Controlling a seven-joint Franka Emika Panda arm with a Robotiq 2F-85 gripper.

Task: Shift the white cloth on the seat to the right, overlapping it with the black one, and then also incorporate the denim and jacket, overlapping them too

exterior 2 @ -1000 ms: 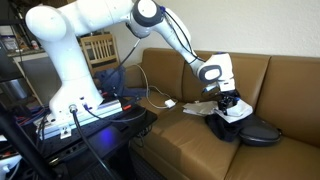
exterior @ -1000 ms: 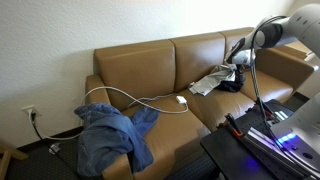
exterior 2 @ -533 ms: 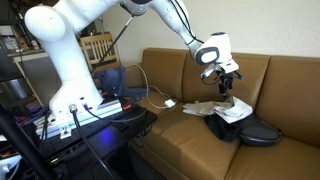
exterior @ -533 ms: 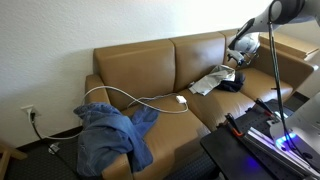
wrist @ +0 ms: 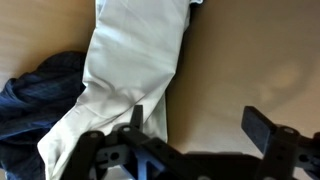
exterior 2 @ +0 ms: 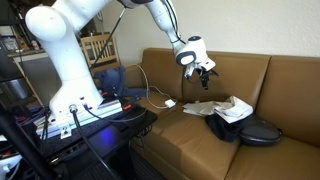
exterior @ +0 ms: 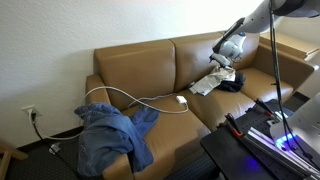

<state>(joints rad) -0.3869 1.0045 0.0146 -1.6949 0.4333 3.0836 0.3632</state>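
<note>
The white cloth (exterior: 208, 83) lies on the middle seat of the brown sofa, its edge over the black cloth (exterior: 231, 85); both show in both exterior views, white (exterior 2: 223, 107) on black (exterior 2: 252, 130). My gripper (exterior: 223, 58) hangs open and empty above the cloth's left end, also seen in an exterior view (exterior 2: 201, 69). In the wrist view the gripper (wrist: 200, 125) is over bare seat, with the white cloth (wrist: 130, 70) and the dark cloth (wrist: 40, 95) to its left. A blue denim heap (exterior: 115, 135) hangs over the sofa's left armrest; I cannot tell a jacket apart in it.
A white cable (exterior: 140, 99) with a plug runs across the left seat. The sofa backrest (exterior: 200, 55) is just behind the gripper. The robot's base table with cables (exterior 2: 95, 110) stands in front of the sofa. A wall socket (exterior: 30, 113) is at the far left.
The gripper has lifted off the white cloth, left it lying over the black one, and moved up and toward the sofa's middle. The cloths have not moved since.
</note>
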